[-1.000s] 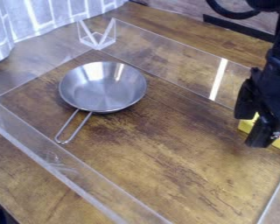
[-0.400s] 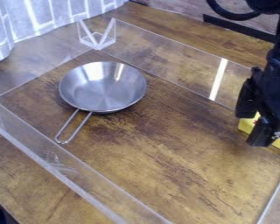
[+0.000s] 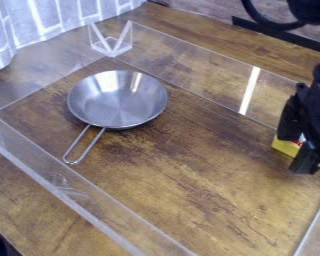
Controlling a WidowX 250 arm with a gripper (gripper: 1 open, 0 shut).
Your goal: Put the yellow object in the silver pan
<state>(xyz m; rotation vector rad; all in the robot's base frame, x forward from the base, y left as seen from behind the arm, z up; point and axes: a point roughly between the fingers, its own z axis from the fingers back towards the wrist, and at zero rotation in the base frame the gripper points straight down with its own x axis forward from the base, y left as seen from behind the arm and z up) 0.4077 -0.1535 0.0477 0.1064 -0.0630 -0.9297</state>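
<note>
The silver pan [image 3: 116,99] rests on the wooden table at the left, its wire loop handle [image 3: 80,146] pointing toward the near left. At the right edge, the yellow object [image 3: 292,150] lies flat, mostly covered by my black gripper [image 3: 306,150], which points straight down over it. The jaws stand open around the block, and a bit of its white label with red marks shows at the far right. I cannot tell whether the fingers touch it.
A clear acrylic wall [image 3: 203,75] rings the work area, with a low front edge [image 3: 69,190] near me. A small clear stand [image 3: 111,39] sits at the back left. Curtains hang at the far left.
My gripper has shifted slightly right and lower over the yellow object. The pan has not moved.
</note>
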